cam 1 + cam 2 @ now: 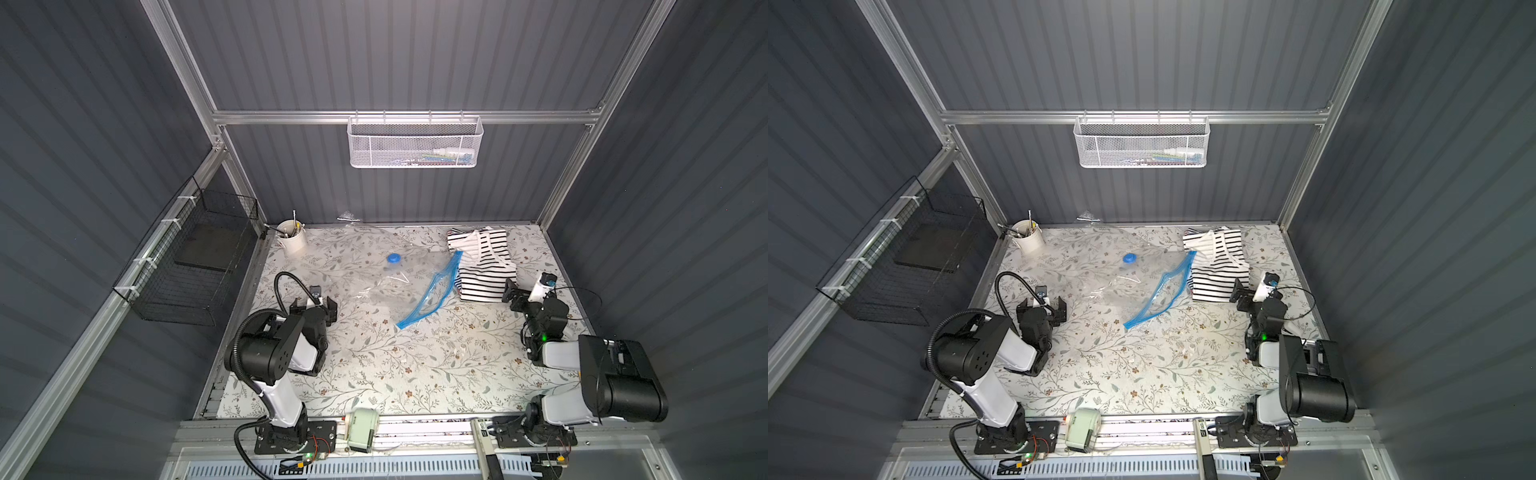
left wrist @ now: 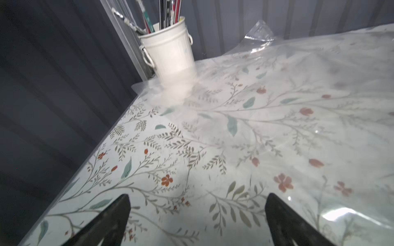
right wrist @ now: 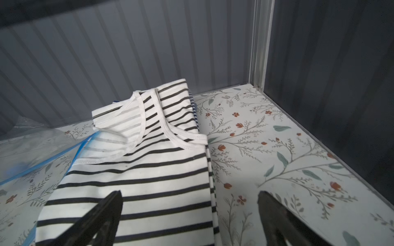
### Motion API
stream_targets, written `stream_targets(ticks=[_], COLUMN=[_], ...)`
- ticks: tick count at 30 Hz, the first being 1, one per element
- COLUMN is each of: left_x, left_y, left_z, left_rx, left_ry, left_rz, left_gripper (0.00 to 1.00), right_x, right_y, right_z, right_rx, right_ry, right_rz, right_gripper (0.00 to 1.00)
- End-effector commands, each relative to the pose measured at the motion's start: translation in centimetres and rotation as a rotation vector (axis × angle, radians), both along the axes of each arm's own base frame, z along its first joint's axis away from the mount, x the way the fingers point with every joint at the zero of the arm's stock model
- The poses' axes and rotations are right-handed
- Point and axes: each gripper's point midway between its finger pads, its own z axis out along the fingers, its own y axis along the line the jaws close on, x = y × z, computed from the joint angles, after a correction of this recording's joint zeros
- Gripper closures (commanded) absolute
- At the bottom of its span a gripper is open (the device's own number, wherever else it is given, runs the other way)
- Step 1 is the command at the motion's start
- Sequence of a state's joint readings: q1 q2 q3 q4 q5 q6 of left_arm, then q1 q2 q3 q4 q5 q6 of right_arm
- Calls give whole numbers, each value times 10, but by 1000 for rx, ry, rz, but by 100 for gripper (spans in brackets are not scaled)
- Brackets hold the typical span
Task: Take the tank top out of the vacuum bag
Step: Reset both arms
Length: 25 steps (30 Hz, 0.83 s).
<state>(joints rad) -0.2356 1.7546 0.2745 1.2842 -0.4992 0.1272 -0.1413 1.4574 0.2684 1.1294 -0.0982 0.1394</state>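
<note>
Fingers point(image 2: 110, 221) of left gripper point(image 1: 314, 308): spread wide, nothing between them; left of centre in both top views, over bare tablecloth point(image 1: 415, 365) beside the vacuum bag point(image 1: 365, 266).
Fingers point(image 3: 100, 217) of right gripper point(image 1: 512, 296): spread wide, gripping nothing; one hangs over the tank top point(image 3: 149, 170) near edge, contact unclear.
tank top: striped, folded, upper right of the table, nearly all outside the bag; left edge touches the zip strip point(image 1: 432, 291), we cannot tell whether it sits inside the mouth.
vacuum bag: clear, flat, centre frame, mouth gaping; blue valve cap point(image 1: 393, 258) up.
pail point(image 1: 293, 243): white, brushes inside, upper left; bag corner reaches its base.
</note>
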Motion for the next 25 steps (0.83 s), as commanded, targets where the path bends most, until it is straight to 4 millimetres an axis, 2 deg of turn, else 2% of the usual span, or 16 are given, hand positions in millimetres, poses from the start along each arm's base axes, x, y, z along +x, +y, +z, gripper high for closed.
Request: stream_targets(ticks=[1, 8, 15, 18, 25], left_x=[6, 21, 22, 22, 22], left_y=[4, 12, 13, 13, 13], left_z=[17, 10, 8, 9, 8], left_rx=[-38, -44, -50, -51, -50], left_ry=[-79, -5, 6, 6, 8], left_rz=[26, 85, 87, 86, 86], left_gripper=[0, 0, 0, 0, 0], right_x=[2, 6, 6, 9, 6], right_y=[12, 17, 18, 29, 29], right_z=[-12, -13, -13, -13, -13], right_rx=[-19, -29, -34, -54, -73], right_ry=[60, 77, 78, 85, 79], right_rz=[67, 97, 104, 161, 131], right_gripper=[1, 1, 1, 1, 1])
